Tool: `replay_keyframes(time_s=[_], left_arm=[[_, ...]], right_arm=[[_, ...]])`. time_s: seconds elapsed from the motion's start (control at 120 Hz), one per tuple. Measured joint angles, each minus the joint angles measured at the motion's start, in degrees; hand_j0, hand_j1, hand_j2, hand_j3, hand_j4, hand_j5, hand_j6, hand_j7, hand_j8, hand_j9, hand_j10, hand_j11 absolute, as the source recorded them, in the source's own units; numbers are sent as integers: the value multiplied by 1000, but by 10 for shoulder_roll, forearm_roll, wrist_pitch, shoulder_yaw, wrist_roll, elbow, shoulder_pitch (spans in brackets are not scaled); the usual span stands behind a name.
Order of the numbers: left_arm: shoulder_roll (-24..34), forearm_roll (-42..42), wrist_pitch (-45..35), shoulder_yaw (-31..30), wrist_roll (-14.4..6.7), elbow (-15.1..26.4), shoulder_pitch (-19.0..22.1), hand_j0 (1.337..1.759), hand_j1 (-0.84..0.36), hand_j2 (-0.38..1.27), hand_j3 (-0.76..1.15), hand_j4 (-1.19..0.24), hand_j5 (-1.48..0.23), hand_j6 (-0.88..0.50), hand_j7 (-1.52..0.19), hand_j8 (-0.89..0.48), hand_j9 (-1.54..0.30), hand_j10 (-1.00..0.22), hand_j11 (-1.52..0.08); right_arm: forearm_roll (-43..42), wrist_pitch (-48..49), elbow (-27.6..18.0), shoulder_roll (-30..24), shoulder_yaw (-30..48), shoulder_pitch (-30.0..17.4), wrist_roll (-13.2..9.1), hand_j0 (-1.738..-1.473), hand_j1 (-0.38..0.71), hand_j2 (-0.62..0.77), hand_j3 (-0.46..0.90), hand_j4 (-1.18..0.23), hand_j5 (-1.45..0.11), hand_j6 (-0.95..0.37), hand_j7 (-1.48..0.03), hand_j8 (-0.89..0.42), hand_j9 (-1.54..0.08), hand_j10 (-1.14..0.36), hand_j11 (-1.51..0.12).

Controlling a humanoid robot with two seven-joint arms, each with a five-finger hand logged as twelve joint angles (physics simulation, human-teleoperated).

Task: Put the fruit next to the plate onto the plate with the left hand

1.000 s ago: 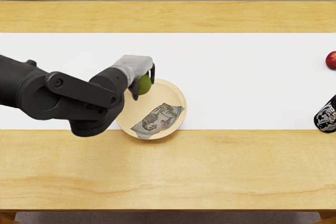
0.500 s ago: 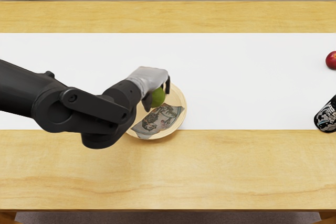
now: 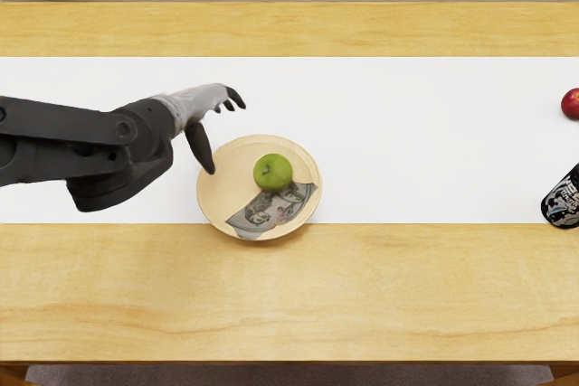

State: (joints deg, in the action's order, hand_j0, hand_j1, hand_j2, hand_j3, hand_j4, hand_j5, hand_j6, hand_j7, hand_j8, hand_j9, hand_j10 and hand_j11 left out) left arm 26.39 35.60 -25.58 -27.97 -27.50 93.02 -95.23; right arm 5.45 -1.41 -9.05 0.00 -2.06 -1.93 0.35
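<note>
Green apple [image 3: 272, 171] on plate [image 3: 217, 198], left hand [image 3: 201, 113] beside it, fingers spread, empty

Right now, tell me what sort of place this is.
Probably a simulated dining table set-up: a wooden table with a white runner, a plate holding a green apple, and a red fruit at the right edge.
</note>
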Motion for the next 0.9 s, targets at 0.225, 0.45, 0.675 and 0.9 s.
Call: replay_keyframes(time_s=[0.225, 0.45, 0.675, 0.9], left_arm=[[176, -19, 250, 274, 6, 1, 181, 1658, 38, 57, 0, -266, -344, -263, -344, -263, -344, -265, -344], [200, -126, 532, 526, 23, -92, 335, 1658, 42, 54, 0, -261, -337, -260, -337, -260, -337, -260, -336], [220, -228, 598, 643, 25, -205, 427, 1658, 42, 53, 0, -258, -334, -258, -334, -258, -334, -258, -334], [233, -278, 605, 690, 25, -246, 472, 1658, 43, 53, 0, -257, -333, -257, -333, -256, -333, -256, -333]], right_arm=[[0, 0, 0, 0, 0, 0, 0, -1658, -310, -7, 0, -33, -43, -33, -43, -33, -43, -33, -43], [0, 0, 0, 0, 0, 0, 0, -1658, -310, -7, 0, -33, -43, -33, -43, -33, -43, -33, -43], [0, 0, 0, 0, 0, 0, 0, -1658, -310, -7, 0, -33, -43, -33, -43, -33, -43, -33, -43], [0, 0, 0, 0, 0, 0, 0, -1658, -310, -7, 0, -33, -43, -33, -43, -33, -43, -33, -43]])
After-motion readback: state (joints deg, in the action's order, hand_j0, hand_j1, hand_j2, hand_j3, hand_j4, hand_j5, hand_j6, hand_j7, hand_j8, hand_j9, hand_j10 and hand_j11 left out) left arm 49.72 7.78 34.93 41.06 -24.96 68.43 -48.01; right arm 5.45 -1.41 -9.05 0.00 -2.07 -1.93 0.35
